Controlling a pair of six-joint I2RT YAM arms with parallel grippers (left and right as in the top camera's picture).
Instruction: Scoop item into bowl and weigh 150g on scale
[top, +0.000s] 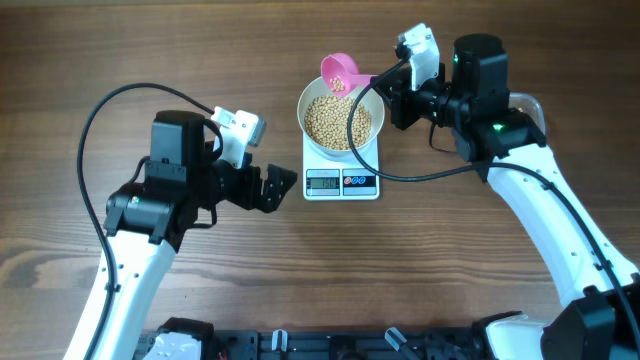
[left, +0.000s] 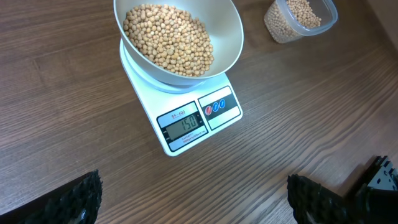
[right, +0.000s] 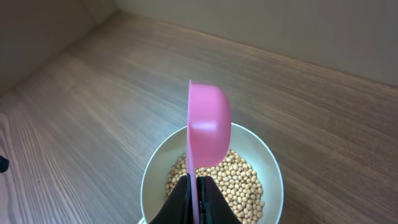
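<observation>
The white bowl stands on the scale, well filled with beige beans. In the left wrist view the bowl holds the beans, and the scale shows 150 on its display. My right gripper is shut on the handle of a pink scoop, which hangs over the bowl's far rim with a few beans in it. From the right wrist, the scoop is turned on its side above the beans, the gripper clamped on its handle. My left gripper stands open, left of the scale, holding nothing.
A clear plastic tub with more beans stands beyond the scale on the right. From overhead it is mostly hidden under my right arm. A black cable loops past the scale's right side.
</observation>
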